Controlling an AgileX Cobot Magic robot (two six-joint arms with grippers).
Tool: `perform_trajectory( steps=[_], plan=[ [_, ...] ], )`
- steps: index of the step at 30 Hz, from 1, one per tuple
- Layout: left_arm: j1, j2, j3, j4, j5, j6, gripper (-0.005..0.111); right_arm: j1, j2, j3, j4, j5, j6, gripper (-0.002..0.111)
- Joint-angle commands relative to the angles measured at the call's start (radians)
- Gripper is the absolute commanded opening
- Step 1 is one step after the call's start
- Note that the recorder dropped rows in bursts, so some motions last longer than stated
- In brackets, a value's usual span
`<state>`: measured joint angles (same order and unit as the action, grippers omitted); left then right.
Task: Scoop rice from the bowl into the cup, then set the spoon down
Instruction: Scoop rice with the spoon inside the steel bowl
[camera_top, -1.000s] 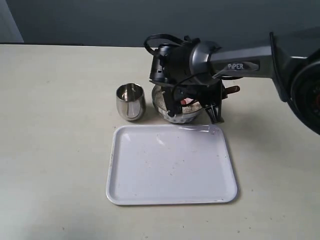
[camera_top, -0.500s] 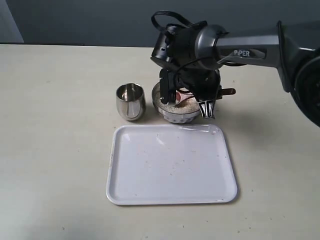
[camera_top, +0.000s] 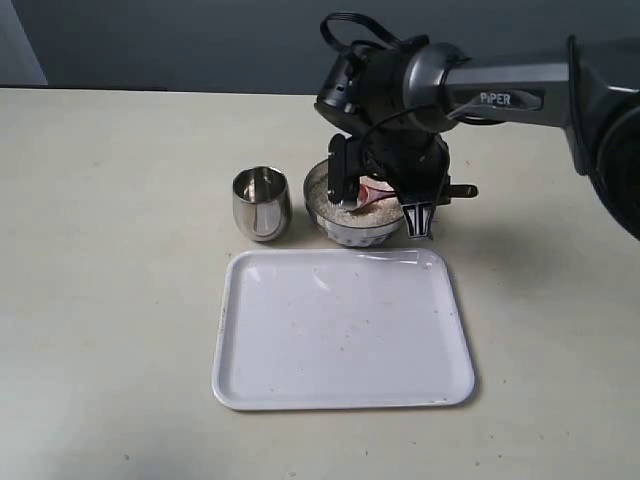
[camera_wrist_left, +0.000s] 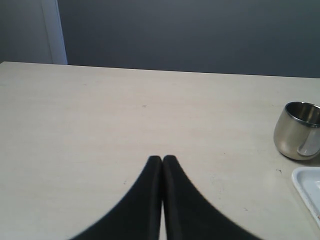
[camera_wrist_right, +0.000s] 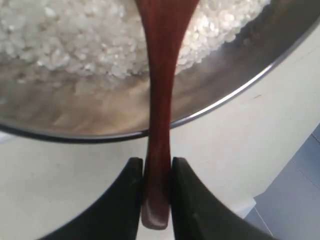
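Right gripper (camera_wrist_right: 157, 167) reaches down beside the steel bowl (camera_wrist_right: 225, 95), jaws clamping the wooden spoon (camera_wrist_right: 161, 75); wrist view crops its scoop end.

Gripper (camera_wrist_left: 162, 160) well above table (camera_wrist_left: 90, 120), black fingers pressed together tip to tip. Cup (camera_wrist_left: 299, 131) upright on table, well apart from gripper, partly cut by frame edge; inside not readable. White tray (camera_wrist_left: 309, 186) corner near cup, small gap between. Dark wall (camera_wrist_left: 190, 35) beyond table; paler strip (camera_wrist_left: 50, 30) at one end.
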<state>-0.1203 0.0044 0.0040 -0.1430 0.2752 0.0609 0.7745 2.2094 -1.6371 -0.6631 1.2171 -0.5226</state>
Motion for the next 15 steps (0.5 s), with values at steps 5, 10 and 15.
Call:
perform_trajectory(
  steps=[5, 10, 15],
  plan=[
    [-0.012, -0.004, -0.004, 0.003, -0.013, -0.007, 0.001, -0.007, -0.010, -0.006, 0.029, 0.004, 0.001, -0.001],
    [-0.012, -0.004, -0.004, 0.003, -0.013, -0.007, 0.001, -0.007, -0.018, -0.006, 0.072, 0.004, 0.001, -0.001],
    [-0.012, -0.004, -0.004, 0.003, -0.013, -0.007, 0.001, -0.007, -0.021, -0.006, 0.071, 0.004, 0.001, -0.001]
  ],
)
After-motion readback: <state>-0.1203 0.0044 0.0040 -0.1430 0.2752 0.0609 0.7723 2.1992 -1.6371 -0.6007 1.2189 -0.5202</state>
